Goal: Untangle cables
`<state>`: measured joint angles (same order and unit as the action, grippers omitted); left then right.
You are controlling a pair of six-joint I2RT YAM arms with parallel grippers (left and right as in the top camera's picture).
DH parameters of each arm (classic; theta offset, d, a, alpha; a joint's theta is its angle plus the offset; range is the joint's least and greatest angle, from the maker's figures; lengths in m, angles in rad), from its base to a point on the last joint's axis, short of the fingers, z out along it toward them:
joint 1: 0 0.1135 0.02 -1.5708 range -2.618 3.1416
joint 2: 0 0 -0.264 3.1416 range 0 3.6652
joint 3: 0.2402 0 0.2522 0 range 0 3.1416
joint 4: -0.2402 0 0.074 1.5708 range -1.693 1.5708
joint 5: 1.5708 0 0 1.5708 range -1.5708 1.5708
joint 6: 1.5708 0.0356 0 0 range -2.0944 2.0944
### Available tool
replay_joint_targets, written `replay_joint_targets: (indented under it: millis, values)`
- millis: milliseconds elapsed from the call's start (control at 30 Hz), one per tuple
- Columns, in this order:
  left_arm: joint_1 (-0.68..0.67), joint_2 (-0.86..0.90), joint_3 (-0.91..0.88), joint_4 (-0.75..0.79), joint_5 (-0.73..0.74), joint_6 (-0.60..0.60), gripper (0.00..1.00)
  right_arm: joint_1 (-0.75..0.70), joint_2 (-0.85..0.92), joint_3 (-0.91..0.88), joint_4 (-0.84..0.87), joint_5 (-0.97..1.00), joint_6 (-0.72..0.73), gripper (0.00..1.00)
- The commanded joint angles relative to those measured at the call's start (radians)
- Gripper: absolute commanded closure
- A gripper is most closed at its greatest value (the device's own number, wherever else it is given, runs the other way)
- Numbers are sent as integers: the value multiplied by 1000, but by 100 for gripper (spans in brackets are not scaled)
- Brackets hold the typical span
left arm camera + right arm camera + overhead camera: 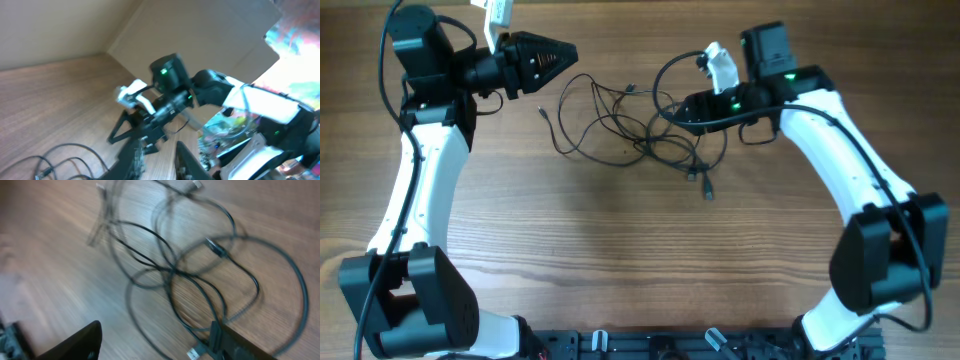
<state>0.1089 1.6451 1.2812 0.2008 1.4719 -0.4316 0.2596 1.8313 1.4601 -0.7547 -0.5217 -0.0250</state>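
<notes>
Wood table (620,260) | black cables (620,128) tangled | right tool (663,114) over them, spread

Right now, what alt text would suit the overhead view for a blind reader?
A loose tangle of thin black cables lies on a wooden table. The right gripper reaches over the tangle's edge; the left gripper points at it from the other side.
</notes>
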Motion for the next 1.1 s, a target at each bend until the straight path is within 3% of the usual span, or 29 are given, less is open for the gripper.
replay_joint_targets:
  millis: [0, 100, 167, 633, 667, 700, 733, 767, 867, 1067]
  values:
    - [-6, -14, 8, -12, 0, 0, 65, 67, 80, -55, -10, 103, -13, 26]
    - [-6, -14, 8, -29, -42, 5, 49, 137, 99, -61, -25, 76, -135, 22]
    - [-6, -14, 8, -58, -57, 9, 45, 161, 101, -62, -45, 74, -186, 19]
    - [-6, -14, 8, -101, -60, 42, 42, 169, 237, -62, -29, -30, -262, 15]
    - [-6, -14, 8, -101, -60, 42, 41, 169, 253, -62, -14, -37, -259, 24]
    - [-6, -14, 7, -101, -60, 42, 40, 169, 254, -62, -4, -36, -242, 47]
    - [-6, -14, 8, -101, -60, 42, 41, 169, 254, -61, 6, -36, -217, 85]
    - [-6, -14, 8, -101, -60, 43, 40, 169, 252, -59, 18, -37, -175, 96]
    - [-6, -13, 7, -144, -85, 91, 40, 166, 236, -5, -5, -36, -102, 96]
    - [-29, -13, 7, -544, -290, 418, 31, 108, -71, 218, -215, 144, 63, 96]
